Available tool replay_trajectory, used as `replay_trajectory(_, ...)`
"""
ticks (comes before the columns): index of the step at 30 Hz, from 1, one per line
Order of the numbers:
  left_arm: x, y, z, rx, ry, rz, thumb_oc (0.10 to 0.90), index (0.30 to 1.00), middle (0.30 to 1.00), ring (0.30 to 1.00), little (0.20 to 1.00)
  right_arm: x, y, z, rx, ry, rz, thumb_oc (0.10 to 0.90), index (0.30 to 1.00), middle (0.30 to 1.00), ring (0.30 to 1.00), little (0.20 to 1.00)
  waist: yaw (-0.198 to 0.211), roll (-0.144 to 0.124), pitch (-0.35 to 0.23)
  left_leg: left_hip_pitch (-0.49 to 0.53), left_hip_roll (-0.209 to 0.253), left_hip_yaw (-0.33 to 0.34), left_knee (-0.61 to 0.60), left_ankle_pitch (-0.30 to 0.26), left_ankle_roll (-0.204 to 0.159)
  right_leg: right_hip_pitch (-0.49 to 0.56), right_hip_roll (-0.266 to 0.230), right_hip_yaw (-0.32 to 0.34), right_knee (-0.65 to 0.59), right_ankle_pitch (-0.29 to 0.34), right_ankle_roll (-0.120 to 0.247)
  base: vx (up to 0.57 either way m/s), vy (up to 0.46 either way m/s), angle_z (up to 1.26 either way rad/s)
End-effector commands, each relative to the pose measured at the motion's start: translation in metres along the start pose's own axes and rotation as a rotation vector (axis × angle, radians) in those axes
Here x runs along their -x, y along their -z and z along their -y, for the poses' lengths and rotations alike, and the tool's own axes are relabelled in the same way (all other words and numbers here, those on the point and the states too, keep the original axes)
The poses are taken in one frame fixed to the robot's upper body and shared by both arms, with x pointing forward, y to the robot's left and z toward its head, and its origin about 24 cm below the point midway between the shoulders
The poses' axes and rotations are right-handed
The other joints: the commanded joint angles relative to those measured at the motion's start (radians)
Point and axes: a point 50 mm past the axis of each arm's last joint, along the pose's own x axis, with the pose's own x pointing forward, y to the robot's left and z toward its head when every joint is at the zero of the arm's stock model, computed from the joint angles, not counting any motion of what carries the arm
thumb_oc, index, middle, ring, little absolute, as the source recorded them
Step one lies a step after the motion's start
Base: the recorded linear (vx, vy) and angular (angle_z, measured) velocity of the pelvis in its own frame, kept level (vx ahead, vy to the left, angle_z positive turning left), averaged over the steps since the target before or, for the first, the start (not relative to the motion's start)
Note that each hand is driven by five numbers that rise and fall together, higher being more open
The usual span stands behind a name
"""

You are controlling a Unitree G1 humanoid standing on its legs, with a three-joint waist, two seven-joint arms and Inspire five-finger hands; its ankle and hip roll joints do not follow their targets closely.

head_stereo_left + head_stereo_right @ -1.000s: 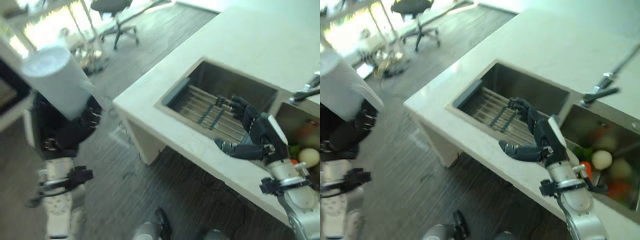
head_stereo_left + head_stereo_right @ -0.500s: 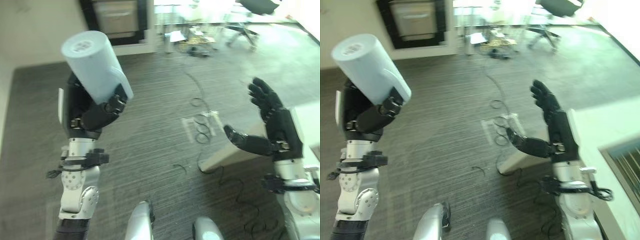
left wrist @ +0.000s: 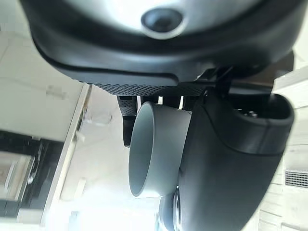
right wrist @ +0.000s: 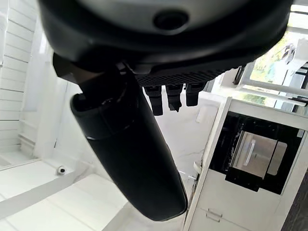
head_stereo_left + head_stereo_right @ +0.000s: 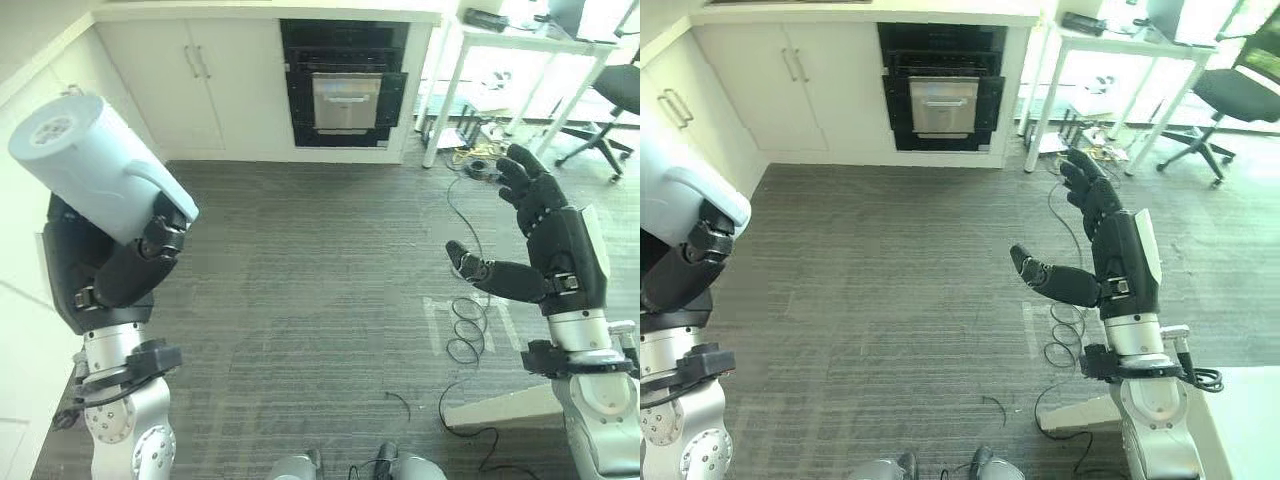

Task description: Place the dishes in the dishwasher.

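My left hand (image 5: pixel 130 265) is raised at the left, its fingers curled round a pale blue mug (image 5: pixel 90 165) held bottom up and tilted; the mug's handle (image 5: pixel 165 185) sits by the thumb. The left wrist view has the mug (image 3: pixel 156 149) clamped between thumb and fingers. My right hand (image 5: pixel 545 250) is lifted at the right with straight, spread fingers and nothing in it. A black built-in appliance (image 5: pixel 345 85) with a silver front is set in the white cabinets across the floor.
Grey plank floor (image 5: pixel 300 290) lies between me and the white cabinets (image 5: pixel 190 90). Cables (image 5: pixel 465 330) coil on the floor at the right. A white table (image 5: pixel 520 60) and an office chair (image 5: pixel 605 110) stand at the far right. A white counter corner (image 5: pixel 500 405) shows at the lower right.
The whole view has swung away from the sink counter to the floor and then to the cabinets. Both hands keep their poses, the left still holding the mug.
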Motion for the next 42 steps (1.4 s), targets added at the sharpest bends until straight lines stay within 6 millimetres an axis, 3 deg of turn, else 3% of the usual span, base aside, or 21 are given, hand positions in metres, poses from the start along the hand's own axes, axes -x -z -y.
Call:
replay_trajectory(1,-0.017,-0.031,0.015,0.005,0.088,0.231,0.4,0.3,0.3,0.3,0.3,-0.009,-0.032,-0.002,-0.03,-0.015,0.213,0.8,0.9,0.9,0.9,0.9,-0.003,-0.001,-0.092,-0.006,0.074,-0.012,0.047,-0.107,-0.074,0.061,-0.049,-0.021,0.018,-0.113,0.097,-0.05,0.03,-0.22)
replay_trajectory(9,-0.021,-0.024,0.021,-0.003,0.126,0.219,0.4,0.3,0.3,0.3,0.3,-0.006,-0.029,-0.002,-0.036,-0.009,0.21,0.8,0.9,0.9,0.9,0.9,-0.026,0.001,-0.1,-0.012,0.081,-0.007,0.047,-0.109,-0.079,0.05,-0.053,-0.014,0.018,-0.111,0.103,-0.05,0.014,-0.03)
replay_trajectory(10,-0.019,-0.016,0.043,-0.024,0.171,0.217,0.4,0.3,0.3,0.3,0.3,-0.005,-0.015,-0.014,-0.088,-0.051,0.106,0.8,0.9,0.9,0.9,0.9,-0.01,-0.001,-0.122,-0.105,-0.019,-0.053,0.047,-0.097,-0.014,-0.02,0.055,0.09,0.018,-0.133,0.064,-0.03,-0.002,-0.01)
replay_trajectory(25,-0.013,-0.019,0.036,0.016,0.195,0.214,0.4,0.3,0.3,0.3,0.3,-0.002,-0.019,-0.007,-0.081,-0.026,0.107,0.8,0.9,0.9,0.9,0.9,-0.018,0.0,-0.127,-0.079,0.005,-0.028,0.047,-0.097,-0.03,-0.003,0.057,0.057,0.018,-0.15,0.05,0.04,-0.079,0.07)
replay_trajectory(28,-0.011,-0.019,0.033,0.023,0.173,0.213,0.4,0.3,0.3,0.3,0.3,-0.003,-0.019,-0.006,-0.074,-0.039,0.111,0.8,0.9,0.9,0.9,0.9,-0.009,-0.01,-0.1,-0.043,0.007,0.007,0.047,-0.05,-0.049,0.015,0.051,0.057,0.018,-0.149,0.034,0.12,-0.211,-0.04)
replay_trajectory(29,-0.007,-0.02,0.031,0.03,0.16,0.218,0.4,0.3,0.3,0.3,0.3,-0.002,-0.02,-0.002,-0.065,-0.05,0.118,0.8,0.9,0.9,0.9,0.9,0.003,-0.052,-0.061,-0.03,-0.027,0.022,0.093,0.035,-0.061,0.034,0.025,0.087,0.018,-0.146,0.018,0.1,-0.218,-0.2)
replay_trajectory(30,-0.007,-0.02,0.031,0.031,0.16,0.219,0.4,0.3,0.3,0.3,0.3,-0.002,-0.021,-0.001,-0.065,-0.05,0.119,0.8,0.9,0.9,0.9,0.9,0.005,-0.057,-0.059,-0.041,-0.029,0.024,0.105,0.046,-0.062,0.03,0.022,0.09,0.018,-0.141,0.016,0.13,-0.263,-0.21)
replay_trajectory(31,-0.004,-0.02,0.029,0.029,0.161,0.211,0.4,0.3,0.3,0.3,0.3,0.0,-0.02,0.0,-0.062,-0.058,0.121,0.8,0.9,0.9,0.9,0.9,0.014,-0.061,-0.022,-0.128,-0.022,0.005,0.224,0.073,-0.07,0.036,0.033,0.101,0.018,-0.13,0.002,0.04,-0.112,-0.12)
replay_trajectory(32,-0.004,-0.02,0.029,0.028,0.162,0.209,0.4,0.3,0.3,0.3,0.3,0.0,-0.02,0.0,-0.061,-0.058,0.121,0.8,0.9,0.9,0.9,0.9,0.014,-0.06,-0.02,-0.13,-0.019,0.005,0.218,0.075,-0.07,0.037,0.035,0.101,0.018,-0.129,0.002,0.3,-0.048,0.05)
replay_trajectory(33,0.0,-0.017,0.027,0.013,0.16,0.184,0.4,0.3,0.3,0.3,0.3,0.0,-0.017,-0.002,-0.078,-0.058,0.11,0.8,0.9,0.9,0.9,0.9,0.013,-0.041,-0.015,-0.116,0.021,0.025,0.047,0.061,-0.077,0.062,0.06,0.107,0.018,-0.158,0.02,0.34,0.136,0.19)
replay_trajectory(34,0.005,-0.016,0.023,0.004,0.153,0.167,0.4,0.3,0.3,0.3,0.3,0.003,-0.016,-0.005,-0.078,-0.072,0.103,0.8,0.9,0.9,0.9,0.9,0.009,0.003,-0.015,-0.196,0.095,0.025,0.047,0.068,-0.097,0.071,0.105,0.103,0.018,-0.168,0.021,0.38,0.152,0.25)
replay_trajectory(35,0.006,-0.015,0.022,0.004,0.151,0.163,0.4,0.3,0.3,0.3,0.3,0.004,-0.016,-0.006,-0.077,-0.076,0.102,0.8,0.9,0.9,0.9,0.9,0.007,0.008,-0.019,-0.204,0.1,0.018,0.047,0.065,-0.103,0.075,0.11,0.104,0.018,-0.174,0.021,0.4,0.221,0.16)
replay_trajectory(36,0.009,-0.014,0.017,0.005,0.125,0.155,0.4,0.3,0.3,0.3,0.3,0.007,-0.016,-0.005,-0.073,-0.098,0.1,0.8,0.9,0.9,0.9,0.9,0.013,0.034,-0.019,-0.302,0.131,-0.062,0.047,0.132,-0.137,0.095,0.155,0.135,0.018,-0.194,0.008,0.33,0.146,0.09)
replay_trajectory(39,0.008,-0.013,0.019,0.0,0.119,0.163,0.4,0.3,0.3,0.3,0.3,0.005,-0.017,-0.006,-0.075,-0.113,0.107,0.8,0.9,0.9,0.9,0.9,0.012,0.037,-0.02,-0.307,0.123,-0.061,0.047,0.111,-0.133,0.112,0.152,0.141,0.018,-0.215,0.009,0.37,0.208,-0.27)
replay_trajectory(40,0.005,-0.013,0.021,-0.023,0.129,0.171,0.4,0.3,0.3,0.3,0.3,0.01,-0.018,-0.003,-0.089,-0.119,0.107,0.8,0.9,0.9,0.9,0.9,0.004,0.03,-0.03,-0.279,0.116,-0.038,0.047,0.078,-0.117,0.145,0.124,0.14,0.018,-0.228,0.028,0.46,0.273,-0.5)
replay_trajectory(42,0.001,-0.014,0.022,-0.027,0.134,0.173,0.4,0.3,0.3,0.3,0.3,0.012,-0.019,-0.002,-0.095,-0.121,0.107,0.8,0.9,0.9,0.9,0.9,0.011,0.022,-0.042,-0.262,0.092,-0.057,0.047,0.056,-0.1,0.167,0.103,0.138,0.018,-0.232,0.047,0.34,0.196,-0.49)
